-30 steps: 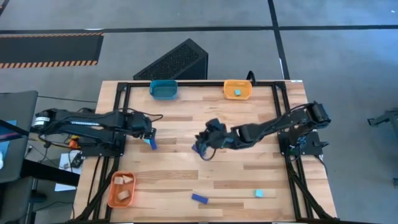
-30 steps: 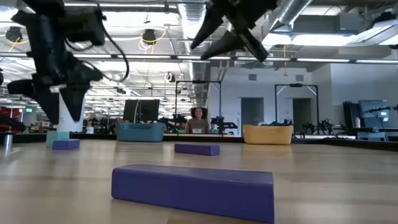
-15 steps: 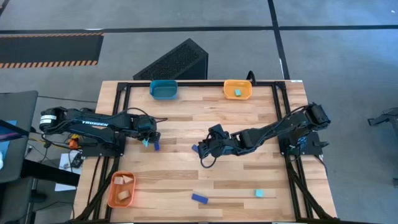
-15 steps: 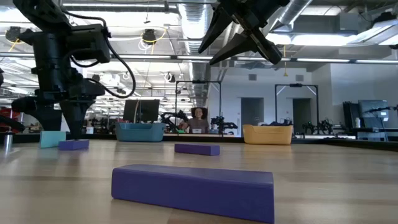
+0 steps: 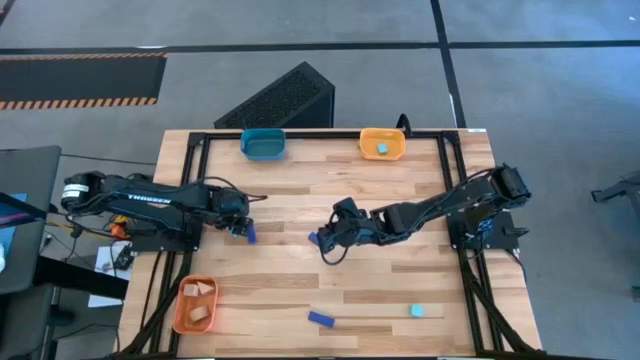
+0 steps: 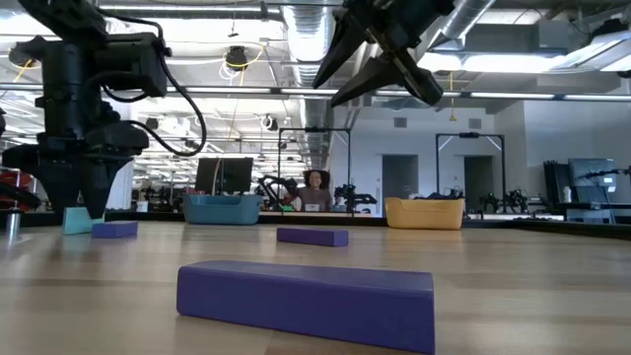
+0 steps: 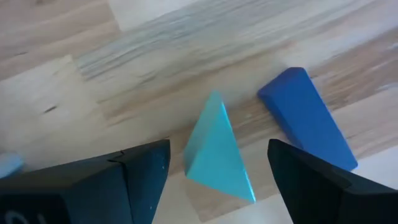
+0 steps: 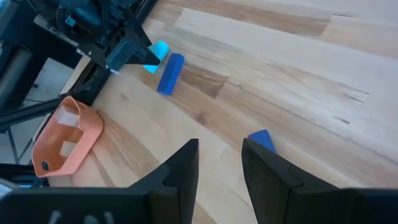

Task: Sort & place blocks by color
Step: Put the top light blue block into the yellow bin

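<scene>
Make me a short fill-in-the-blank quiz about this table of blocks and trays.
1. The cyan block in the yellow tray has the colour ____.
2. The orange tray holds ____ tan pieces.
3. The open left gripper straddles a ____ block.
4. The teal tray holds ____ blocks.

Missing words: cyan; three; cyan; no

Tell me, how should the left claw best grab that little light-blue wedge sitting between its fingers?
Probably from straight above, closing on the cyan wedge's two broad sloped faces. In the left wrist view the left gripper is open, with one finger on each side of the wedge, whose narrow tip points away from the gripper. A dark blue bar lies close beside it, so that finger should drop into the gap between them.
</scene>
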